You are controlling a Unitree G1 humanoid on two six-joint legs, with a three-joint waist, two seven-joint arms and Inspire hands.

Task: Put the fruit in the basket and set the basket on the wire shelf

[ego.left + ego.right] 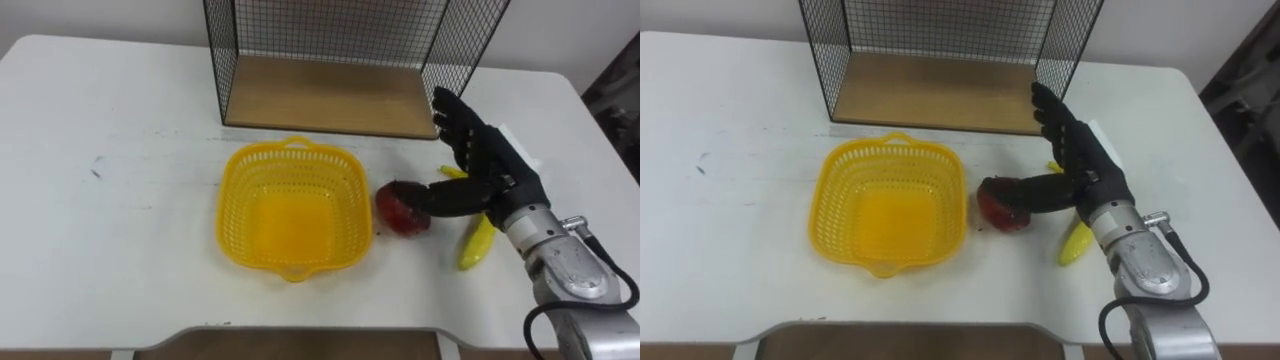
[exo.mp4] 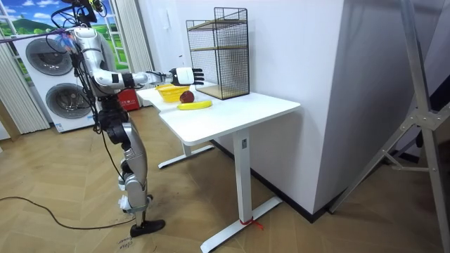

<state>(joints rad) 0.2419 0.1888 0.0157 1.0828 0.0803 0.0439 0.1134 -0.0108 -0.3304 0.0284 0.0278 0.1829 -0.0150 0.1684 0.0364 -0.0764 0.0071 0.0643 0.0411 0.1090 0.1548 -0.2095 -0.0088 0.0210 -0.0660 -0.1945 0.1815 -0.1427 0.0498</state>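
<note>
Tabletop (image 1: 110, 200): white, with everything set on it.
Basket (image 1: 290, 215): yellow plastic, empty, near the middle.
Wire shelf (image 1: 320, 95): black mesh with a wooden floor, at 12 o'clock from the basket.
Apple (image 1: 400, 210): red, just beside the basket at 3 o'clock.
Banana (image 1: 477, 245): yellow, at 4 o'clock from the apple, partly under the robot hand.
Right robot hand (image 1: 485, 160): spread wide with fingers straight toward 11 o'clock; the thumb hovers above the apple, gripping nothing.
Robot: stands at the tabletop's edge, right arm stretched over it.

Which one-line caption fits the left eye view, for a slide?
Open right hand at the red fruit beside the empty yellow basket, a banana beneath the hand.
</note>
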